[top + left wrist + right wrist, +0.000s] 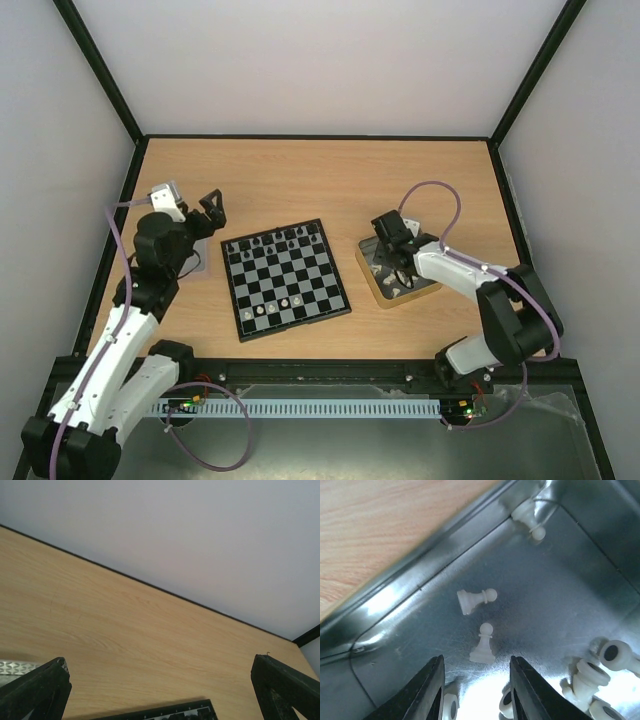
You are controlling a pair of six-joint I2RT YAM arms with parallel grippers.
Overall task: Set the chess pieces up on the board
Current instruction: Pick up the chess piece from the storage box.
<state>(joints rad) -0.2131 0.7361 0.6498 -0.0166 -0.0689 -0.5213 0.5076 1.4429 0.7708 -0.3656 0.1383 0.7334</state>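
The right end effector (476,664) hangs half-open and empty over the metal tray (395,582), apparently lining up on a white pawn (482,644). The board (287,280) sits centre-frame, and the left end effector (210,212) gapes wide.

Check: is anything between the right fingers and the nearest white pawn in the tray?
Nothing visible. The nearest white pawn is right at the mouth of the right gripper, fingers apart; a second pawn is beyond it on the tray floor.
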